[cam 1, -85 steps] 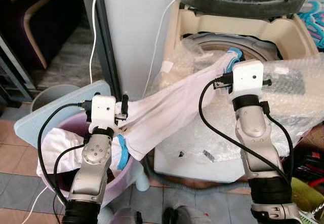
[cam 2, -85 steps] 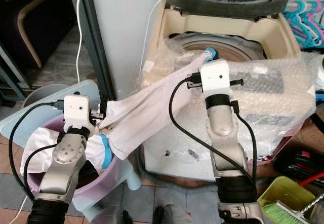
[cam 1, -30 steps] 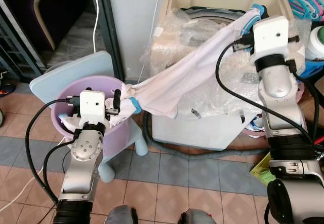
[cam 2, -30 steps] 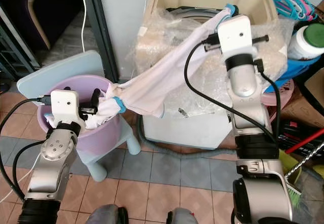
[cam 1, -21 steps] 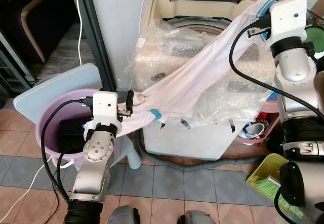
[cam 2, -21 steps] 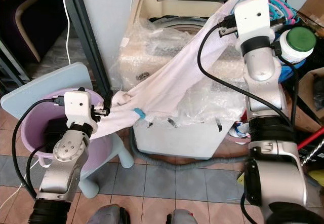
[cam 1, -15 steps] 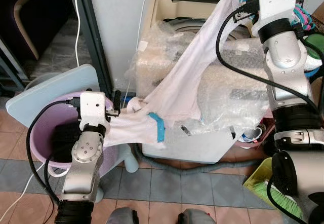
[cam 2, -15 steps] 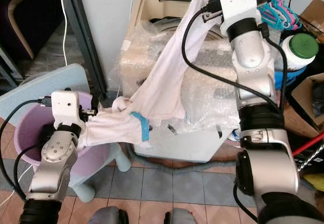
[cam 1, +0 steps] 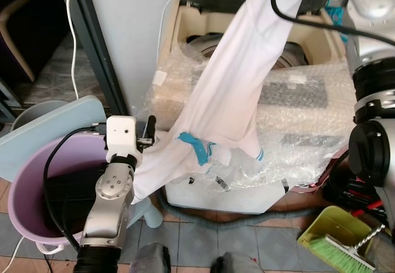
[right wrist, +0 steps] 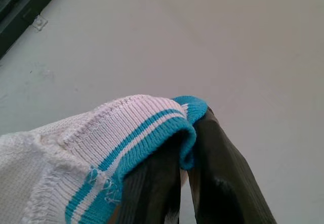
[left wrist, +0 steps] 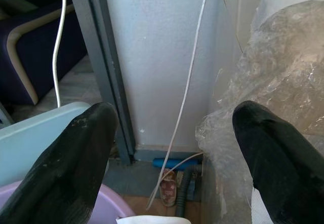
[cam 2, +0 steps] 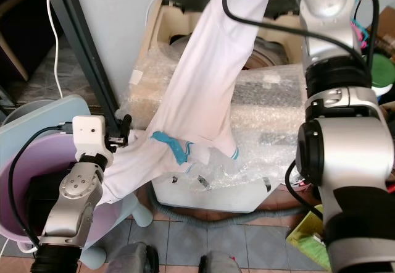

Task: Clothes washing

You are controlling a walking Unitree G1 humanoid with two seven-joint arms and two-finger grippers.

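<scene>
At the far left a round purple plastic tub [cam 1: 24, 186] sits on a pale blue stool [cam 1: 43, 128]; inside it lies a dark, shadowed mass I cannot identify. The left end effector [left wrist: 172, 168] hangs just above the tub's right rim, its two blunt black fingers [left wrist: 76, 153] spread wide apart with the grey wall, a white cable [left wrist: 187, 92] and a dark metal post [cam 1: 92, 44] seen between them. The lower hem of the white shirt [cam 1: 234, 94] drapes against that wrist, though nothing lies between the fingers.

The shirt is a thin, soft knit, white with turquoise ribbed trim [cam 1: 196, 148], and it hangs in a long stretched band from upper right down to lower left, crossing in front of the washing machine [cam 1: 191, 32]. That machine is a cream, top-loading box with its dark lid raised, its round drum opening [cam 1: 290, 50] partly visible behind the cloth. Crinkled clear bubble wrap [cam 1: 308, 118] swathes its top and front.

High at the right, the right end effector [right wrist: 185, 183] has its black fingers pressed together on the shirt's striped ribbed collar [right wrist: 147, 138], holding the garment up above the drum. At lower right a yellow-green dustpan with a brush [cam 1: 339, 242] rests on the tiled floor [cam 1: 259, 248].
</scene>
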